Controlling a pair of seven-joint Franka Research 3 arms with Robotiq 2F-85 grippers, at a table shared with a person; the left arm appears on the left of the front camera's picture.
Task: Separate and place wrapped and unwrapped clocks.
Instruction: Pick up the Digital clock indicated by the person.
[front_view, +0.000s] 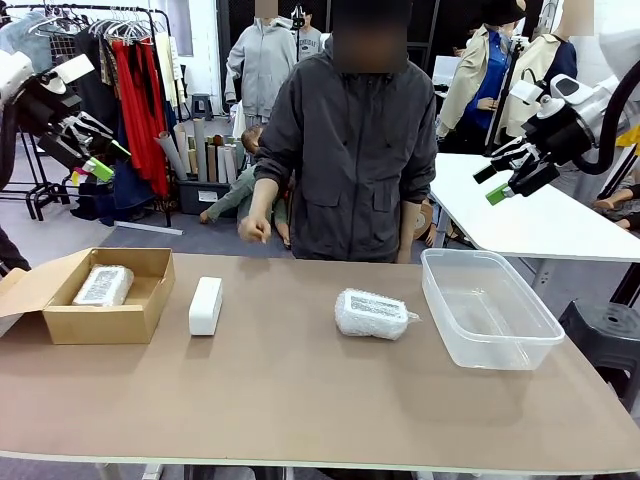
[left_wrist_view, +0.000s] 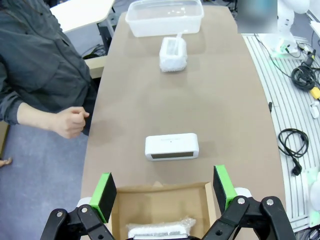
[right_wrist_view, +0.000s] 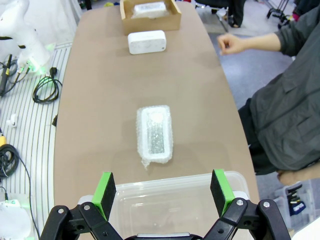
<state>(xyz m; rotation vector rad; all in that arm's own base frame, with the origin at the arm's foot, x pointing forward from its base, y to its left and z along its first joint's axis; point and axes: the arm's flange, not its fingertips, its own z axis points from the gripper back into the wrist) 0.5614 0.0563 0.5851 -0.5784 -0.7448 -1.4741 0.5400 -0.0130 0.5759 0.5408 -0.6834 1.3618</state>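
One wrapped clock (front_view: 372, 314) (left_wrist_view: 173, 53) (right_wrist_view: 155, 133) in crinkly clear plastic lies on the table right of centre. A second wrapped clock (front_view: 103, 285) (left_wrist_view: 159, 229) (right_wrist_view: 146, 8) rests inside the brown cardboard box (front_view: 140, 319) (left_wrist_view: 127, 206) (right_wrist_view: 175, 21). The bare white clock (front_view: 206, 305) (left_wrist_view: 171, 147) (right_wrist_view: 146, 42) sits just right of the box. My left gripper (front_view: 100, 158) (left_wrist_view: 163, 193) hangs open high above the box. On the other side, my right gripper (front_view: 508, 172) (right_wrist_view: 163, 193) is open, raised over the clear tub (front_view: 524, 345) (left_wrist_view: 148, 27) (right_wrist_view: 125, 202).
A person in a dark jacket stands at the far edge, one fist (front_view: 253, 229) (left_wrist_view: 70, 122) (right_wrist_view: 228, 44) held near the table. The tub holds nothing. A white table (front_view: 540, 220) stands at the back right. Cables (left_wrist_view: 295, 142) (right_wrist_view: 47, 90) lie on the ribbed metal platform beside the table.
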